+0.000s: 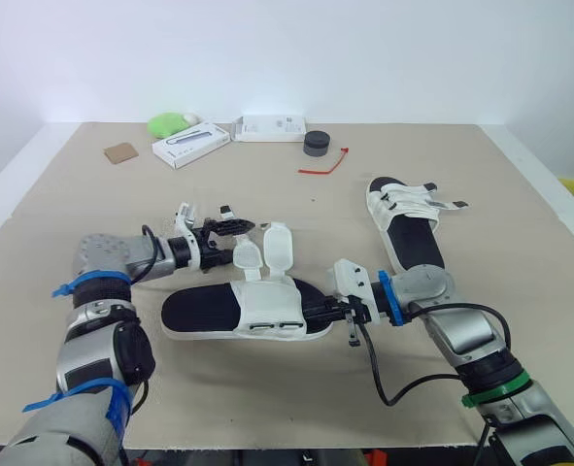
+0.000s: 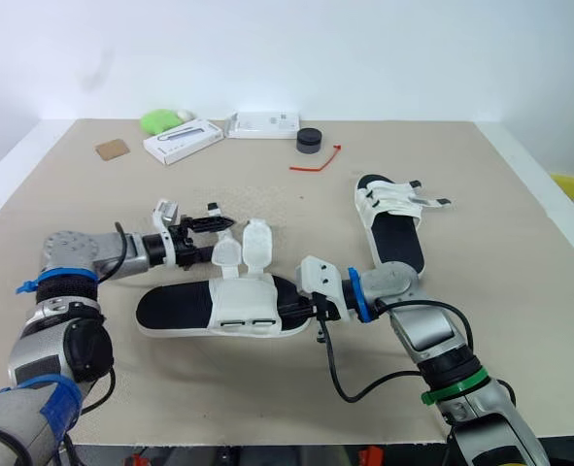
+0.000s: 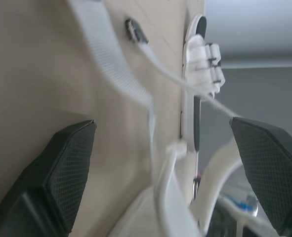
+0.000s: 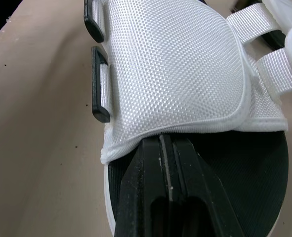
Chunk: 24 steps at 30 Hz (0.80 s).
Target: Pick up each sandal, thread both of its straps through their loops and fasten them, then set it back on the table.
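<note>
Pressing flat together, the right fingers (image 4: 150, 197) lie on the black footbed, tucked under the white upper of the near sandal (image 1: 248, 313). The left fingers (image 3: 66, 173) gape wide just beside its two unfastened straps (image 1: 279, 248). Both sandals rest on the worktop (image 1: 267, 408), the far sandal (image 1: 408, 228) well apart.

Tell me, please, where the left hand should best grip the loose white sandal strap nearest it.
Pinch the white webbing strap by its square black free tip, coming from the robot's left, where the open left hand is. That tip sticks out clear of the black-soled sandal's white mesh upper.
</note>
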Available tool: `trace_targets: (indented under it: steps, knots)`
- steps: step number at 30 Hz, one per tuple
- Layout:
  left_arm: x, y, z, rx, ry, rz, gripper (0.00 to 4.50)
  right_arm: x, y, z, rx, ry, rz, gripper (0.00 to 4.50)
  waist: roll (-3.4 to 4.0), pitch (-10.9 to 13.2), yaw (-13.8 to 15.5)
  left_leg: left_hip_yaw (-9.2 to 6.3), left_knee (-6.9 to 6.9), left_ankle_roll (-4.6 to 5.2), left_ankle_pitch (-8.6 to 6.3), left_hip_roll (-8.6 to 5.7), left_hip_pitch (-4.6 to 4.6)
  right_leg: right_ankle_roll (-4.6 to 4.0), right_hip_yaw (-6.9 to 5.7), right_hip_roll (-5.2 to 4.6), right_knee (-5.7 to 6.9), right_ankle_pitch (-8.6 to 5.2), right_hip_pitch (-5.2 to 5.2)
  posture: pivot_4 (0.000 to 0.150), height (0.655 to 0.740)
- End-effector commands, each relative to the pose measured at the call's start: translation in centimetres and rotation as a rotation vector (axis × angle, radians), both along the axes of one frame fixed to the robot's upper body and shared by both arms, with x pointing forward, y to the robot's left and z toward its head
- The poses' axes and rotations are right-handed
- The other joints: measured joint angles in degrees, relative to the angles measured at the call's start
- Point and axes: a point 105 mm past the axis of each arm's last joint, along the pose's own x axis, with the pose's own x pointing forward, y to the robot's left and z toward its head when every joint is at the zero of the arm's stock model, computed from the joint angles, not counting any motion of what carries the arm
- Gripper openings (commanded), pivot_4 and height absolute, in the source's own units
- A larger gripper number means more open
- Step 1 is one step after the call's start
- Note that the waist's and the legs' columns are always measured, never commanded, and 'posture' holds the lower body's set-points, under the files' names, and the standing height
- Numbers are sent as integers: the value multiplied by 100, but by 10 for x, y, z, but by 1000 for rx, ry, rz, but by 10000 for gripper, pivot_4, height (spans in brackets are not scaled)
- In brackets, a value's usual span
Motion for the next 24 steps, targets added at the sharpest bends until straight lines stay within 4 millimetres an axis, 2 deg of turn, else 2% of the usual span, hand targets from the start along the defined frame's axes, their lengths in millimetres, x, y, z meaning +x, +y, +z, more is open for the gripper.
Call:
trace_targets:
  steps: [1, 8, 10, 12, 16, 17, 18, 22, 24]
  knots:
    - [11, -5, 12, -31, -36, 26, 44769, -1, 2, 8, 11, -39, 14, 0, 0, 0, 0, 0, 0, 0, 0, -1, 0, 0, 0, 1, -1, 0, 0, 1500, 7400]
    - [21, -9, 17, -82, -33, 63, 44769, -1, 1, 8, 8, -43, 14, 0, -1, 0, 0, 0, 0, 0, 0, -2, -1, 1, -1, 1, -2, 0, 0, 1500, 7400]
    - [24, -8, 17, -80, -25, 78, 39489, -2, 1, 8, 7, -44, 14, 0, -1, 0, 0, 0, 0, 0, 0, -2, -2, 1, -1, 0, -2, 0, 0, 1500, 7400]
    - [24, -8, 17, -81, -21, 80, 31310, -2, 1, 8, 7, -44, 15, 0, -1, 0, 0, 0, 0, 0, 0, -2, -2, 2, -1, 0, -2, 0, 0, 1500, 7400]
    - [25, -5, 17, -77, -27, 85, 10288, -2, 1, 8, 5, -45, 17, 0, -1, 1, -1, 0, 0, 0, 0, -2, -2, 3, -1, 1, -2, 0, 0, 1500, 7400]
    - [26, -4, 17, -70, -32, 90, 6879, -2, 1, 8, 5, -46, 18, 0, -1, 1, -1, 0, 0, 0, 0, -2, -2, 3, -1, 1, -3, 0, 0, 1500, 7400]
    - [26, -2, 15, -38, -53, 90, 286, -2, 1, 8, 5, -46, 19, 0, -1, 0, -1, 0, 0, 0, 0, -2, -2, 3, -1, 1, -3, 0, 0, 1500, 7400]
    - [27, 2, 12, 123, -183, 81, 286, -2, 1, 8, 3, -45, 22, 0, -1, 1, -5, 0, -1, 0, 0, -3, -2, 3, -1, 2, -3, 1, -1, 1500, 7400]
    - [26, 4, 25, 202, -333, 73, 286, -2, 1, 8, 0, -46, 25, 0, -1, 1, -10, 1, -2, 0, 0, -2, -3, 2, 0, 3, -3, 1, -2, 1500, 7400]
